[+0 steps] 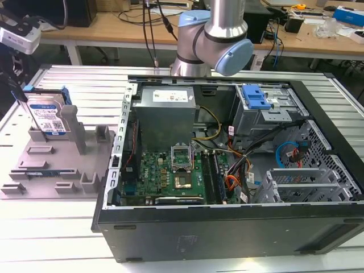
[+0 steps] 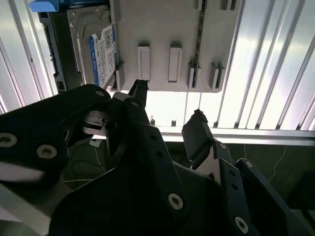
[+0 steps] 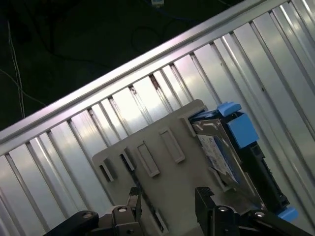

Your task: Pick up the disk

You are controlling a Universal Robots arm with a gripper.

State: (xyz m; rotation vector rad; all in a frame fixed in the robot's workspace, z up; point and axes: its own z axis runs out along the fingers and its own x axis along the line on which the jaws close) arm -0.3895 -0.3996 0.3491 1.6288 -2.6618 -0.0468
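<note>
The disk stands on edge in a slot at the far end of the grey tray, at the exterior view's left. It is silver with a white-and-blue label and blue side rails. Both wrist views show it, the disk in one and the disk in the other, held among the tray's posts. My gripper hovers above the tray, open, with nothing between its dark fingers. It hangs beside the disk without touching it. The white wrist housing sits above the disk.
An open computer case fills the table's middle and the exterior view's right, with a motherboard, a power supply and a bright blue bracket. The ribbed table's edge runs close to the left of the tray. Benches with cables stand behind.
</note>
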